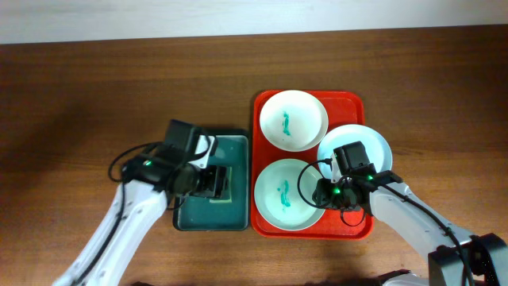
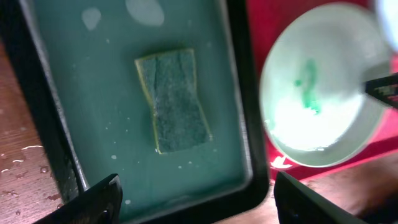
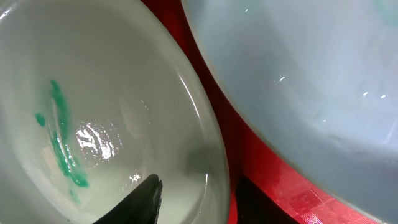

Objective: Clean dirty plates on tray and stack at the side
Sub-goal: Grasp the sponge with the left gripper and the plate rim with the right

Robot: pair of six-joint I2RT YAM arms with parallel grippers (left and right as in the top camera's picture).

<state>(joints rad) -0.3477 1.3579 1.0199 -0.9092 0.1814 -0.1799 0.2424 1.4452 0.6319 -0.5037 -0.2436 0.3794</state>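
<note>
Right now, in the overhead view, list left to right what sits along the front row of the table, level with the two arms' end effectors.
Dark green basin → pale green plate → right end effector, at that plate's right rim. Things overlapping these are left out.

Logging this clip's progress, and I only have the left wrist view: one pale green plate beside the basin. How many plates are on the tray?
Observer: Three on the red tray: the pale green plate, a white plate and a pale blue plate.
Operator: Is the white one smeared too?
Observer: Yes, a teal smear marks its centre.
Operator: Where is the right gripper?
Observer: The right gripper is open, astride the pale green plate's rim: one tip inside, one over the tray.
</note>
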